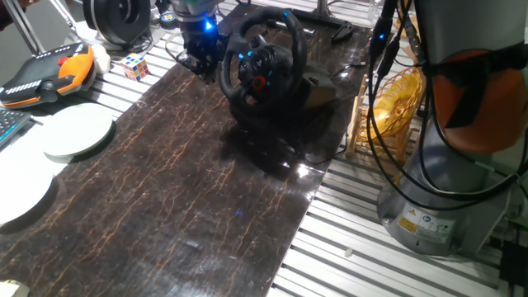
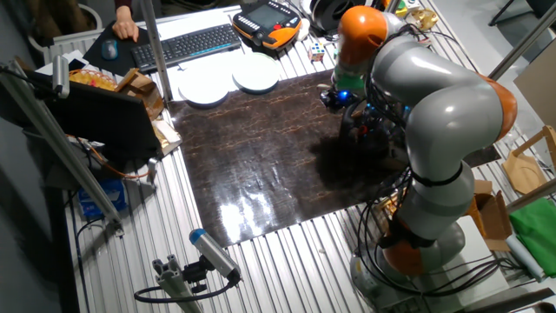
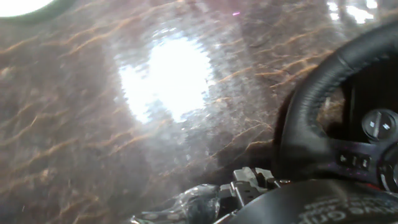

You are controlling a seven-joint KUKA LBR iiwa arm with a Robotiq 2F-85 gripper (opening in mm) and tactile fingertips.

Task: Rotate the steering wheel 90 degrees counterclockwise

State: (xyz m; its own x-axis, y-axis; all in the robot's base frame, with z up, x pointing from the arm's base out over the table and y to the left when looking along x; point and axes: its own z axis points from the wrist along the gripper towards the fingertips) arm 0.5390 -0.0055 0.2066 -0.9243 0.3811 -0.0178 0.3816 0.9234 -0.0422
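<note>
Steering wheel (image 1: 262, 58) duty: the gripper (image 1: 198, 58) hangs at the rim's left edge, seemingly touching it; whether its jaws grip, gape or are simply shut cannot be told. One wheel stands upright at the dark desk's (image 1: 165, 190) far end, two white plates (image 1: 78, 132) side by side.

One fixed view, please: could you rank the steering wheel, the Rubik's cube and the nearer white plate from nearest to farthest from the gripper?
1. Steering wheel: right beside the gripper.
2. Rubik's cube: left of the gripper, off the dark mat.
3. White plate: farther left, toward the camera.
</note>
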